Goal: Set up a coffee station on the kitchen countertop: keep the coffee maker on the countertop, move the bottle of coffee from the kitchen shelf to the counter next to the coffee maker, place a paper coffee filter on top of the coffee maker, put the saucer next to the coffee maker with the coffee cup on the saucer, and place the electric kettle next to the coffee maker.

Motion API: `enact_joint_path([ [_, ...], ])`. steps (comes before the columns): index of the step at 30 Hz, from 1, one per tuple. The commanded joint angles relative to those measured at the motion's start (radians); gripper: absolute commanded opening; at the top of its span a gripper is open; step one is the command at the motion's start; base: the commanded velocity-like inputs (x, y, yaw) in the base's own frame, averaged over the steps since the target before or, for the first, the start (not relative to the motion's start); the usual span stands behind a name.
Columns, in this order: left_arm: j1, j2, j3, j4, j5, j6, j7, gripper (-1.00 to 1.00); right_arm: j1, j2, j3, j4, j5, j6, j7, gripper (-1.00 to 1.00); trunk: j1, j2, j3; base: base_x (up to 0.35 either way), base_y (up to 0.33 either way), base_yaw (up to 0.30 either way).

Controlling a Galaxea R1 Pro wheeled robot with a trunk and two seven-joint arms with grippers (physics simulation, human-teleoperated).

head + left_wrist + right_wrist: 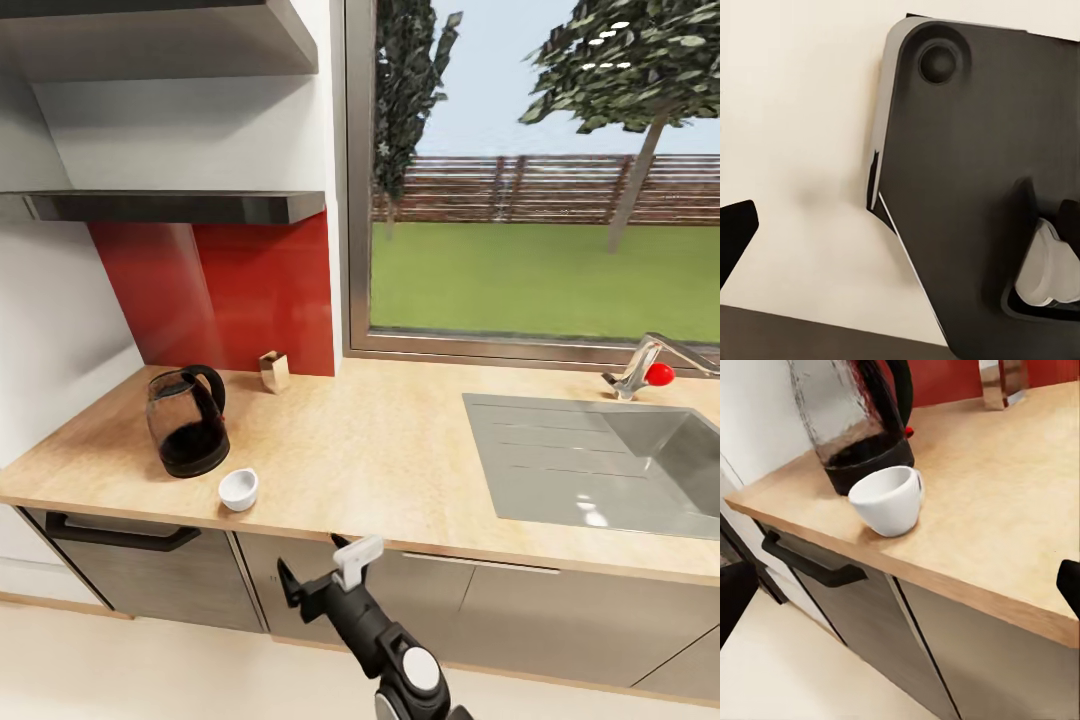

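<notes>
Your right gripper [322,572] hangs before the kitchen countertop [400,450] — jaws spread wide, holding nothing, aimed toward the coffee cup [888,499]. Left jaw state — you cannot tell.

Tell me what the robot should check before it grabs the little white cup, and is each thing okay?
1. Cup in view: ok. The coffee cup stands upright near the front edge of the kitchen countertop.
2. Room around the cup: not ok. The electric kettle stands close behind it, so the fingers could bump it.
3. Right gripper ready: ok. It is open, low in front of the counter, pointing toward the cup.
4. Cup empty: ok. Its inside looks plain white.
5. Saucer to put it on: cannot tell. None shows on this stretch of counter.
6. Left gripper free: cannot tell. Its camera looks at a dark panel.
</notes>
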Motion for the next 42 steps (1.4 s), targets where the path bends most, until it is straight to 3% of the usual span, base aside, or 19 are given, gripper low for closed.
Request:
enact_joint_path([
  [1,-0.001,0.0,-0.007,0.003,0.011,-0.004,-0.006,1.0,-0.001,0.004,0.01,-0.014,-0.011,0.003,0.003,1.0,0.001,-0.002,-0.002,0.0,0.0,0.0],
  [10,-0.001,-0.002,-0.007,0.002,0.016,-0.004,-0.006,1.0,-0.001,0.038,0.032,-0.074,-0.012,0.005,0.003,1.0,0.001,-0.002,-0.002,0.0,0.0,0.0],
  [18,-0.001,0.002,-0.018,0.003,0.008,-0.004,-0.006,1.0,-0.001,0.039,0.027,-0.133,-0.011,0.007,0.001,1.0,0.001,-0.002,-0.002,0.0,0.0,0.0],
  [23,0.001,0.008,-0.02,0.003,0.006,-0.004,-0.007,1.0,-0.007,0.039,0.023,-0.152,-0.01,0.067,-0.06,1.0,0.001,-0.002,-0.002,0.0,0.0,0.0],
  [26,0.003,0.012,-0.021,0.004,0.005,-0.002,-0.007,1.0,-0.054,0.039,0.022,-0.158,-0.011,0.123,-0.131,1.0,0.001,-0.002,-0.002,0.0,0.0,0.0],
  [29,0.004,0.013,-0.021,0.006,0.005,-0.001,-0.008,1.0,-0.115,0.039,0.022,-0.161,-0.013,0.14,-0.156,1.0,0.001,-0.002,-0.002,0.0,0.0,0.0],
  [35,0.004,0.014,-0.021,0.007,0.004,0.001,-0.006,1.0,-0.232,0.039,0.021,-0.163,-0.016,0.195,-0.167,1.0,0.001,-0.002,-0.002,0.012,0.0,0.0],
  [42,0.005,0.024,-0.019,0.011,0.005,0.002,-0.006,1.0,-0.28,0.039,0.02,-0.164,-0.017,0.293,-0.166,1.0,0.001,-0.002,-0.002,0.219,0.0,0.0],
])
